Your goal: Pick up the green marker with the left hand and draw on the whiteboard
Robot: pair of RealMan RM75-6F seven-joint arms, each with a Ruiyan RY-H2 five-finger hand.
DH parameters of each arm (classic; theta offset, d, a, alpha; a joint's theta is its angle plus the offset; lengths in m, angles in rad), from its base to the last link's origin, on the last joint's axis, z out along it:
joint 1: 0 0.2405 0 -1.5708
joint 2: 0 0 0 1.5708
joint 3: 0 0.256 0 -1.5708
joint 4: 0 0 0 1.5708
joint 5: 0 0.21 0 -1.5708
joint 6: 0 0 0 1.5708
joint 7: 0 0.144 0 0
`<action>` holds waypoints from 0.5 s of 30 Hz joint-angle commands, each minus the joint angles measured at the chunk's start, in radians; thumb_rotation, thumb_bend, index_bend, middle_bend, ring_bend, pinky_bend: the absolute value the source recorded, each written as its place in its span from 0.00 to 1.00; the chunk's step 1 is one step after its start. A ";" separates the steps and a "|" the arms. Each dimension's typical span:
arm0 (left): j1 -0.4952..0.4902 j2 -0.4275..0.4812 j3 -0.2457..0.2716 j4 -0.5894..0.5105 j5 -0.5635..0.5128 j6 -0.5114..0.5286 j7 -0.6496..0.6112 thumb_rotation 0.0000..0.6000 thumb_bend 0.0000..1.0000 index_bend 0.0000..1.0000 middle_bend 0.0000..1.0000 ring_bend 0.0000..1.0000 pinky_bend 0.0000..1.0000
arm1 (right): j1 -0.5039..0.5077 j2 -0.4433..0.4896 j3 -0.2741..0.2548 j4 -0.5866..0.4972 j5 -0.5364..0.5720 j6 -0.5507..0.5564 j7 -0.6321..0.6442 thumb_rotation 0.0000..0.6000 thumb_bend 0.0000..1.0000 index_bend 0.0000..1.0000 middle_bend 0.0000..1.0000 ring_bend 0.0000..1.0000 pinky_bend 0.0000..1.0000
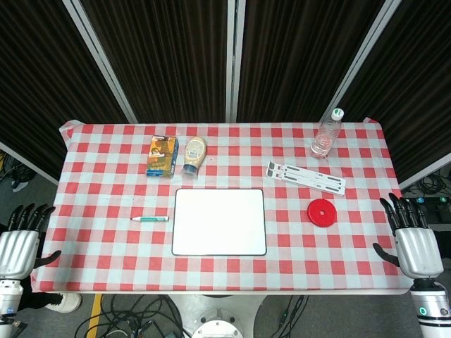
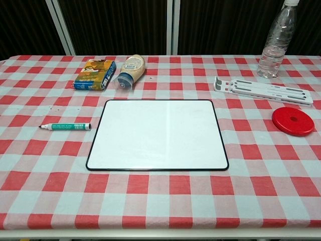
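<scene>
1. The whiteboard [image 1: 219, 221] is lying flat at the middle of the checked surface [image 1: 106, 176], its face blank, and serves here as the landmark.
2. The marker [image 1: 149, 219] is lying on its side just left of the whiteboard, apart from its edge; in the chest view the marker [image 2: 65, 126] is showing a green body with its dark tip pointing away from the board.
3. The left hand [image 1: 17, 243] is hanging off the surface's left edge, well left of the whiteboard, fingers spread apart and holding nothing.
4. The right hand [image 1: 414, 239] is hanging off the right edge, well right of the whiteboard, fingers likewise spread and holding nothing.
5. Neither hand is showing in the chest view.
6. A box [image 1: 162, 155] is lying beyond the whiteboard's far left corner, with a squeeze bottle [image 1: 194, 155] lying just beside it, directly behind the board.
7. A red disc [image 1: 322, 213] is sitting right of the whiteboard, near its far right corner.
8. A white folding stand [image 1: 305, 177] is lying beyond the disc, its left end closer to the whiteboard.
9. A clear water bottle [image 1: 326, 134] is standing upright behind the stand, toward the far right of the whiteboard.
</scene>
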 commanded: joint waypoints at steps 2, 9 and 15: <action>-0.002 -0.010 -0.002 0.010 0.002 -0.001 -0.009 1.00 0.09 0.13 0.10 0.04 0.06 | 0.005 0.000 0.003 -0.007 0.001 -0.004 -0.009 1.00 0.09 0.00 0.00 0.00 0.00; -0.003 -0.018 -0.008 0.001 0.015 0.016 -0.010 1.00 0.09 0.13 0.10 0.04 0.06 | 0.009 0.001 0.004 -0.003 0.000 -0.005 -0.002 1.00 0.09 0.00 0.00 0.00 0.00; -0.053 -0.010 -0.050 -0.035 0.028 -0.002 0.018 1.00 0.09 0.15 0.10 0.12 0.11 | 0.006 0.012 0.008 0.005 -0.010 0.012 0.017 1.00 0.09 0.00 0.00 0.00 0.00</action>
